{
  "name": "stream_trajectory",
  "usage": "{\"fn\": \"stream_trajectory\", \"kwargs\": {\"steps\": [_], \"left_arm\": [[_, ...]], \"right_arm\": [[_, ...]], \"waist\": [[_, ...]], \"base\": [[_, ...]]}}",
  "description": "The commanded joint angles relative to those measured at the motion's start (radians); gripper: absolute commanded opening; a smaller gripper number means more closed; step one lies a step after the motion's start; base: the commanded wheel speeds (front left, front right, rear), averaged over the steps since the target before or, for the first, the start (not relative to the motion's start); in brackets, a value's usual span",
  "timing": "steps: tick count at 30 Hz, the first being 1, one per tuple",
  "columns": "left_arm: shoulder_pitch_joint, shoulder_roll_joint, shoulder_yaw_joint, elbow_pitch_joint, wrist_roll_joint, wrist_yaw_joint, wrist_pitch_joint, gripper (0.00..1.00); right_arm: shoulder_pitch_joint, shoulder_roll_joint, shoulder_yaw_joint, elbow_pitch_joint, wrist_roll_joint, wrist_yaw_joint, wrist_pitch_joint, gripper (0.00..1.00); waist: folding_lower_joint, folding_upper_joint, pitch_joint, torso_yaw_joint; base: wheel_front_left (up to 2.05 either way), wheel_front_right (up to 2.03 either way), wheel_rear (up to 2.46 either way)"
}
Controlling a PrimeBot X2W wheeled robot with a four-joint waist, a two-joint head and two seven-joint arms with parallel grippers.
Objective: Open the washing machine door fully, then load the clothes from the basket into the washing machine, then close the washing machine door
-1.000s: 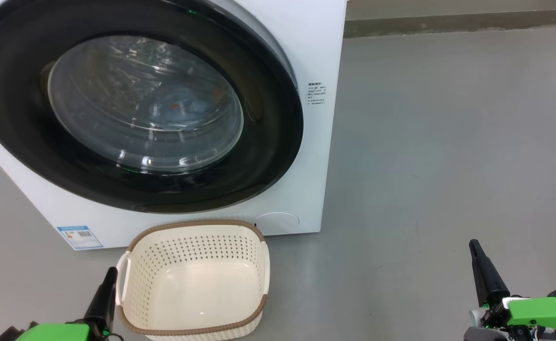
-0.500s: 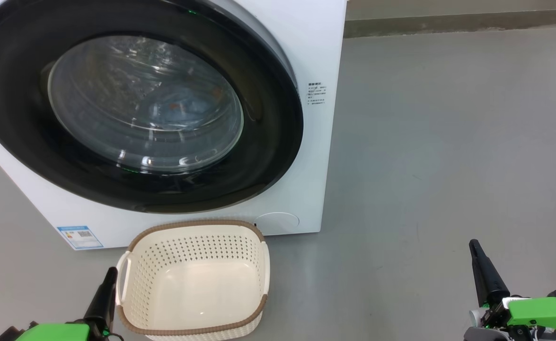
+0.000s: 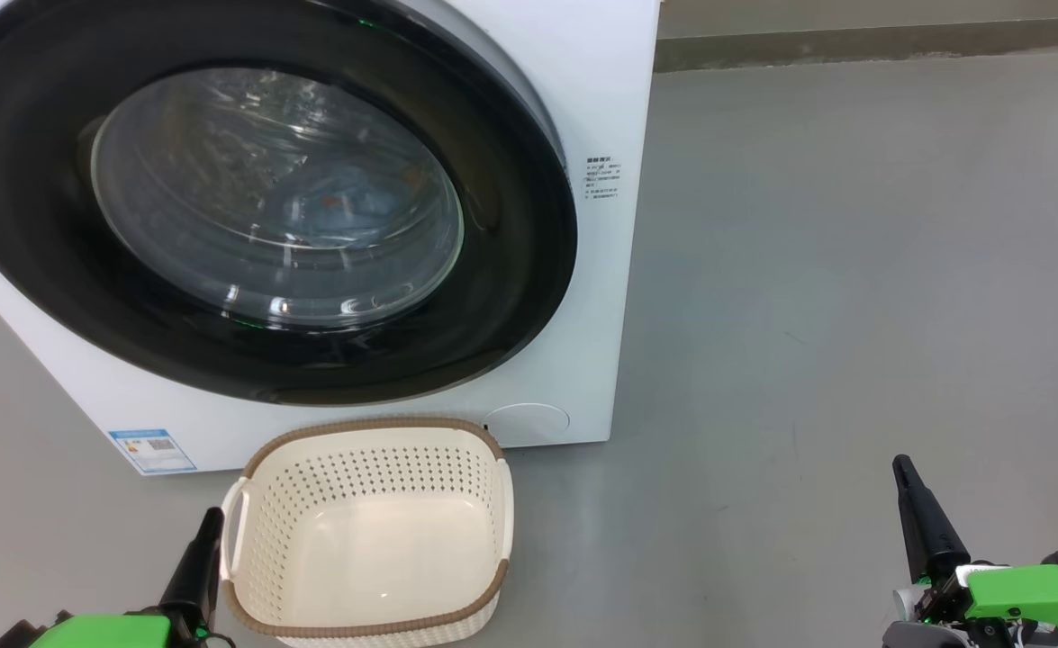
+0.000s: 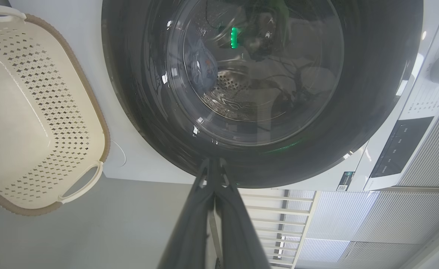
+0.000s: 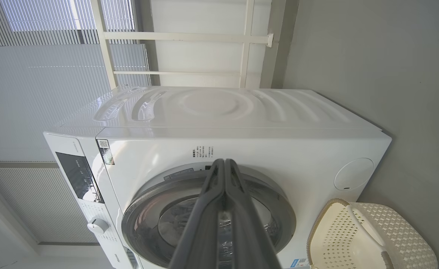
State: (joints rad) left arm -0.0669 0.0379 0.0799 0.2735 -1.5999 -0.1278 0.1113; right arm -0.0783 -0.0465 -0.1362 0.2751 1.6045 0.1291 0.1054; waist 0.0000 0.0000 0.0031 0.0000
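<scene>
Washing machine door (image 3: 263, 207) is shut flush against the washing machine (image 3: 587, 81), with the clothes (image 3: 348, 200) visible behind its glass. The basket (image 3: 368, 424) stands on the floor (image 3: 808, 270) just in front of the machine. Left hand (image 4: 212, 164) and right hand (image 5: 223, 163) each have fingers pressed together, holding nothing, clear of the machine.

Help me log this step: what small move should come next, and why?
Probably none; I'd stay parked. The door looks shut, clothes show behind its glass, the basket is empty, and the left gripper and right gripper rest low, both shut.
</scene>
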Motion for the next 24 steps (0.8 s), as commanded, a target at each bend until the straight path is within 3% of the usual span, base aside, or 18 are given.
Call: {"fn": "stream_trajectory", "kwargs": {"steps": [1, 24], "left_arm": [[-0.041, 0.012, 0.034, -0.029, -0.009, -0.003, 0.002, 0.0], [-0.041, 0.012, 0.034, -0.029, -0.009, -0.003, 0.002, 0.0]], "right_arm": [[-0.03, -0.004, 0.023, -0.03, 0.004, 0.002, 0.008, 0.0], [-0.03, -0.004, 0.023, -0.03, 0.004, 0.002, 0.008, 0.0]], "waist": [[0.0, 0.0, 0.0, 0.0], [0.0, 0.0, 0.0, 0.0]], "base": [[0.0, 0.0, 0.0], [0.0, 0.0, 0.0]]}}
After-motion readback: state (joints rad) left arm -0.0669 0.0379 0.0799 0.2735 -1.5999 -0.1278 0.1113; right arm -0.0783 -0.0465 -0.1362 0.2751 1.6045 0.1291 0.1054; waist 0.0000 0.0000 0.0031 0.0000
